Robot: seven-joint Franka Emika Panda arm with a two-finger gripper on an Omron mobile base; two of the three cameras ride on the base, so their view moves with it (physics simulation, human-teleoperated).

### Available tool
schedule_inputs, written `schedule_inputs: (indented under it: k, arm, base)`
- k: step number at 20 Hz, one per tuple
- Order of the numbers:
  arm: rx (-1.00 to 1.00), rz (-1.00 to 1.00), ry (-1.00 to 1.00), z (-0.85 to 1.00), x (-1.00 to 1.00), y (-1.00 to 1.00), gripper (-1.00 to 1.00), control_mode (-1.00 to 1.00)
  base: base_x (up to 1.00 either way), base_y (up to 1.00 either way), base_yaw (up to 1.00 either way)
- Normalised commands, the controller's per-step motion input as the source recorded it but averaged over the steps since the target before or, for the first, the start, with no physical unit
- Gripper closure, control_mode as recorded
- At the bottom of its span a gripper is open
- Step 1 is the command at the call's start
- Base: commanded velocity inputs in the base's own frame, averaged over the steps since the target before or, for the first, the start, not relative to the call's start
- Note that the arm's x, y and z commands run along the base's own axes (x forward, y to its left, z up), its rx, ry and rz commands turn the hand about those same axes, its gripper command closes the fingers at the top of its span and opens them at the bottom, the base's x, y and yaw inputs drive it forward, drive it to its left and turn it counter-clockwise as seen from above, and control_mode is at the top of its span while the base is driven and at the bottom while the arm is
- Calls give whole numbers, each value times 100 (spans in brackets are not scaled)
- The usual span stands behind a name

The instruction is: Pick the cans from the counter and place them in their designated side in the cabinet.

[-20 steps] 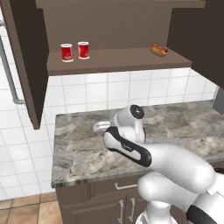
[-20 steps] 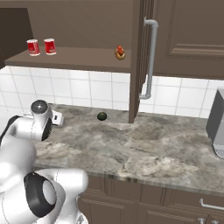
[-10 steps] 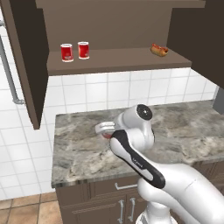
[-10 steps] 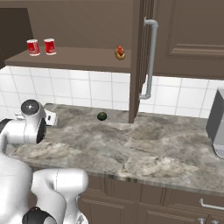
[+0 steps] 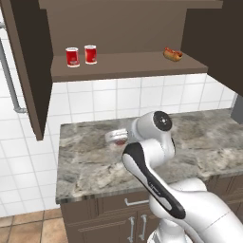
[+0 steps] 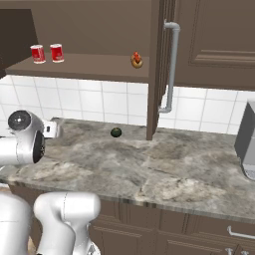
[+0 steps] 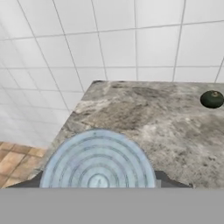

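Observation:
My gripper (image 5: pixel 116 137) is shut on a short can (image 5: pixel 120 141) with a blue-grey ribbed top (image 7: pixel 98 164) and a red lower part. It holds the can just above the left part of the marbled counter (image 5: pixel 85 161), and a dark finger (image 7: pixel 173 180) shows on each side of it. From the right the gripper (image 6: pixel 52 129) shows beside the arm's round joint. Two red cans (image 5: pixel 72 56) (image 5: pixel 90 54) stand at the left end of the cabinet shelf (image 5: pixel 123 66); they are also in the right base view (image 6: pixel 38 53) (image 6: pixel 57 52).
A hot dog (image 5: pixel 172 54) lies at the shelf's right end. A dark green round fruit (image 6: pixel 115 132) sits on the counter by the tiled wall. An open cabinet door (image 5: pixel 26 61) hangs at the left, another with a long handle (image 6: pixel 171 64) at the right. A grey appliance (image 6: pixel 246 144) stands far right.
The arm's upper joints have swung round while the hand shifted only a little over the counter. The can stays in the grip.

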Motion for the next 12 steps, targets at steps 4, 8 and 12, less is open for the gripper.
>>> schedule_inputs:
  k: [4, 8, 12]
  arm:
    - [-8, 1, -20, 30, -4, -8, 100, -100]
    - [-3, 2, -16, 28, 0, -12, 100, -100]
    - [-1, 4, -13, 35, 0, -13, 100, -100]
  base:
    - [0, 0, 0]
    - [0, 0, 0]
    - [0, 0, 0]
